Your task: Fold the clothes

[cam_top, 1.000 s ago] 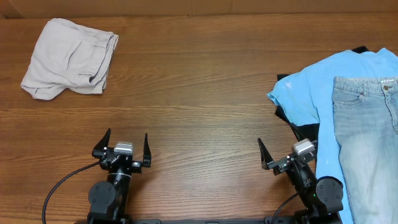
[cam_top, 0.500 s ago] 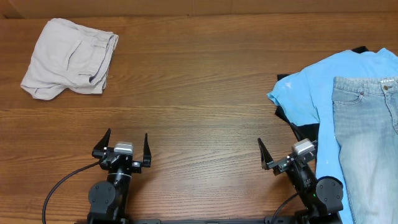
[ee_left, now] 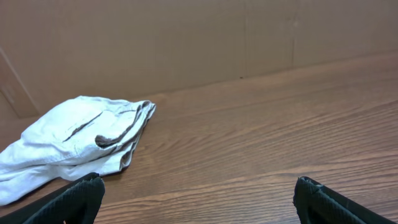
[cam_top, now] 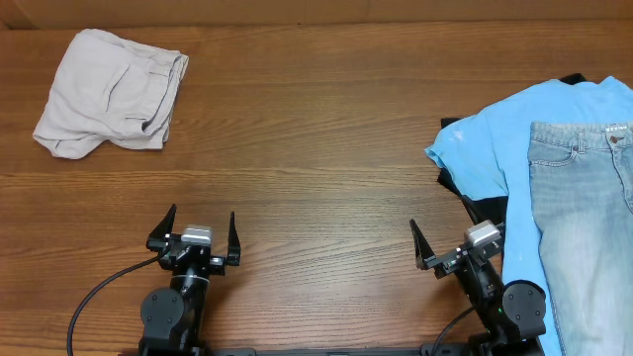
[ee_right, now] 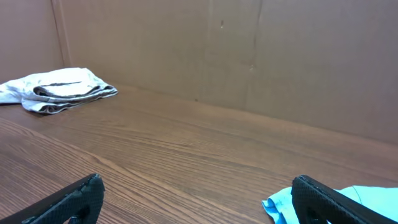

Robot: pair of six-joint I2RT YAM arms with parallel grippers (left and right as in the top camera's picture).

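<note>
The beige khaki shorts point(cam_top: 109, 91) lie folded in a bundle at the table's far left; they also show in the left wrist view point(ee_left: 74, 140) and the right wrist view point(ee_right: 59, 88). At the right edge lies a pile: a sky-blue T-shirt point(cam_top: 485, 138), pale denim jeans point(cam_top: 584, 218) on top of it, and a black garment point(cam_top: 485, 210) showing beneath. My left gripper point(cam_top: 203, 212) is open and empty near the front edge point(ee_left: 198, 180). My right gripper point(cam_top: 455, 232) is open and empty just left of the pile point(ee_right: 196, 180), with the T-shirt's corner point(ee_right: 280, 205) by its right finger.
The wooden table point(cam_top: 316, 148) stretches between the shorts and the pile. A brown cardboard wall point(ee_left: 186, 37) closes the table's far side. A black cable point(cam_top: 99, 292) runs from the left gripper toward the front left.
</note>
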